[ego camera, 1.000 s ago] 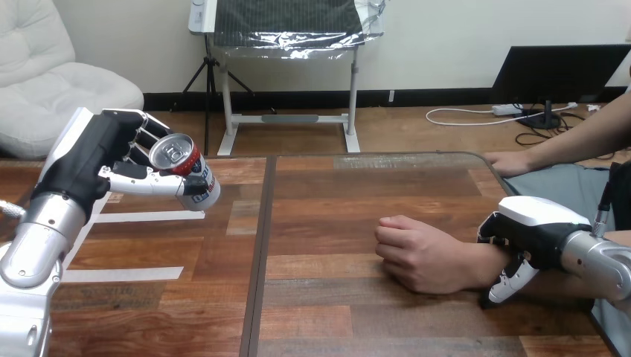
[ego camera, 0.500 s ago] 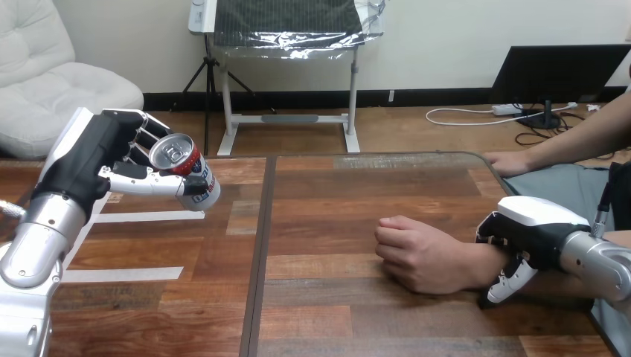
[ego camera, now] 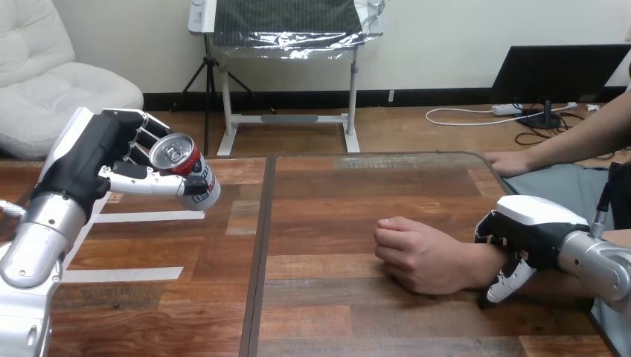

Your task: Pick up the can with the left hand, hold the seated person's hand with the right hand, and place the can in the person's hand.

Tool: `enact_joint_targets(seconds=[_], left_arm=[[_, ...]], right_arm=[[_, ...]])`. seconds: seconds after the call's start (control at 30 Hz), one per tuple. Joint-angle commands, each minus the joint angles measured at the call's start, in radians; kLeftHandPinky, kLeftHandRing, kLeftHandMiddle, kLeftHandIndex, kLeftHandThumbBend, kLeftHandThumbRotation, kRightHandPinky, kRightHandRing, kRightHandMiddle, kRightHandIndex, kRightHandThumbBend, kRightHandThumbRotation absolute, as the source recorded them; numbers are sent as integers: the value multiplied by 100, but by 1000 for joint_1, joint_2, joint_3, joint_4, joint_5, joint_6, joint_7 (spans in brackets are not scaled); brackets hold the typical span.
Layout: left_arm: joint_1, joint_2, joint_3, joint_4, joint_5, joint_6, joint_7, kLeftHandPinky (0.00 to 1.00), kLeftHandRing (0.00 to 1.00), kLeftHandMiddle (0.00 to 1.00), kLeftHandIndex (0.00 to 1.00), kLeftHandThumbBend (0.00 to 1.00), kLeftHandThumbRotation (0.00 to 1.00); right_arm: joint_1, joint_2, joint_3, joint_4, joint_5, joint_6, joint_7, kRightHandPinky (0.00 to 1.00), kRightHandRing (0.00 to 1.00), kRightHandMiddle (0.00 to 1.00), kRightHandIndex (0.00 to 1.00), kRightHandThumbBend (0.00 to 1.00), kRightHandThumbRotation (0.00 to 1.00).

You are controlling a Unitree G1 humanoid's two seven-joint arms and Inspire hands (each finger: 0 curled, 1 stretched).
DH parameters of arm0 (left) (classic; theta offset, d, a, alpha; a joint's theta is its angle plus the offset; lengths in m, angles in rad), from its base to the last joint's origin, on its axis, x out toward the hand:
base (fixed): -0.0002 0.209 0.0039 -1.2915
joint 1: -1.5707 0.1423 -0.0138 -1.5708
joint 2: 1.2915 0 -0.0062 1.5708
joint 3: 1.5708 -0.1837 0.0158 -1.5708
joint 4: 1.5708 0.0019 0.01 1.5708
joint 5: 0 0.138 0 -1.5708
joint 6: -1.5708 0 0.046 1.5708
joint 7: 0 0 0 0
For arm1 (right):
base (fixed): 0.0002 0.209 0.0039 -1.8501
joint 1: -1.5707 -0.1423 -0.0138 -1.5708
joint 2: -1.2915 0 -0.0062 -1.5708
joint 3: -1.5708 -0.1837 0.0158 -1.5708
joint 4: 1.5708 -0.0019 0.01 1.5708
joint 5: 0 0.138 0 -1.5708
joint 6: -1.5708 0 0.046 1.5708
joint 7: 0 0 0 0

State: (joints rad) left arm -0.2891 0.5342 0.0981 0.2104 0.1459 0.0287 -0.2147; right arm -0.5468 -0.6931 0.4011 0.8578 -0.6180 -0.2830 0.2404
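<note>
Nearest, at the right edge of the desk [ego camera: 335, 312], the right hand [ego camera: 532, 227] lies over the person's wrist [ego camera: 482, 262]. Its thumb comes down the near side of the wrist and the hand seems to clasp it, though the fingers' far side is hidden, so how firm that hold is cannot be judged. Just beyond the clasp, the person's hand [ego camera: 417, 253] rests on the wood near the middle of the desk. It is closed into a loose fist, knuckles toward the left, with no palm offered yet.

Farther back on the left, the left hand [ego camera: 93, 160] is raised clear of the desk, its fingers and thumb wrapped round the can [ego camera: 187, 175]. The can tilts with its top toward the camera, and it is well apart from the fist, with the desk's centre seam between them. At the far right edge the person's other hand [ego camera: 510, 162] lies flat and idle.

By this showing the pick-up is done and the hold on the person's arm looks to be in place. What is left is the handover: the can has to be carried across to the right, the fist has to open or be turned up, and the can has to be set into the palm and released.
</note>
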Motion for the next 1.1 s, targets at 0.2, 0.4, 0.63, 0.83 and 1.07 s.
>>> enact_joint_targets(seconds=[0.2, 0.4, 0.63, 0.83, 1.07], left_arm=[[-52, 16, 20, -41, -4, -35, 11, 29, 35, 38, 41, 76, 0], [-54, 15, 21, -40, -6, -34, 9, 30, 35, 38, 41, 76, 0], [-54, 12, 19, -39, -4, -41, 14, 30, 35, 38, 41, 76, 0], [-54, 6, 21, -46, -10, -20, 11, 29, 35, 38, 41, 76, 0], [-57, 5, 16, -38, -6, -27, 14, 29, 35, 38, 41, 76, 0]], right_arm=[[51, 65, 26, 48, 6, 6, 21, 33, 41, 48, 51, 87, 4], [45, 63, 23, 61, 7, -1, 18, 27, 35, 43, 44, 88, 0], [37, 61, 23, 56, 2, 26, 33, 25, 33, 41, 40, 85, 0], [34, 56, 15, 57, 10, 19, 36, 23, 30, 38, 39, 83, 0], [38, 51, -7, 46, 31, 10, 35, 25, 32, 40, 40, 84, 0]])
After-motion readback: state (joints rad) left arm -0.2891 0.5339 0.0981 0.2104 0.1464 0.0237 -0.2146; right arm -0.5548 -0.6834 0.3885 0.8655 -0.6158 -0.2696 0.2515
